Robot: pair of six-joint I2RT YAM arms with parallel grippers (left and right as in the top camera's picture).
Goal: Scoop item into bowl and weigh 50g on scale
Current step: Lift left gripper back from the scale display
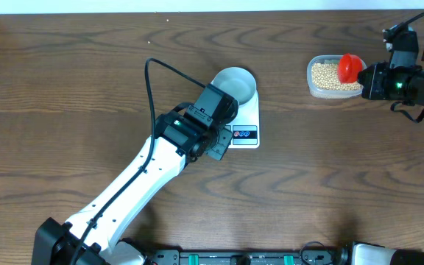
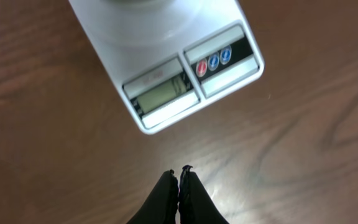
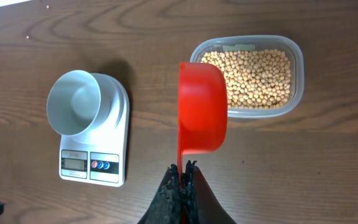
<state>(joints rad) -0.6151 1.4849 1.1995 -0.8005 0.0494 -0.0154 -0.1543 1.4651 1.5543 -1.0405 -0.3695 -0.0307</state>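
R hand (image 3: 184, 167) is clamped on red scoop (image 3: 202, 106) at tub (image 3: 296, 81) of soybeans (image 3: 253, 74); L hand (image 2: 179, 176) is held together nr scale (image 2: 160, 46) w/ bowl (image 3: 73, 102).

The table (image 1: 65, 88) is dark brown wood with a clear grain and a soft sheen. The scale (image 2: 166, 43) is smooth white plastic, and its display strip is glossier. The bowl (image 3: 73, 102) looks smooth and matt. On the far right, the tub (image 3: 295, 68) is clear plastic and holds dull tan beans (image 3: 253, 78). The scoop (image 3: 202, 109) is glossy red plastic. The left gripper (image 2: 179, 169) is matt black.
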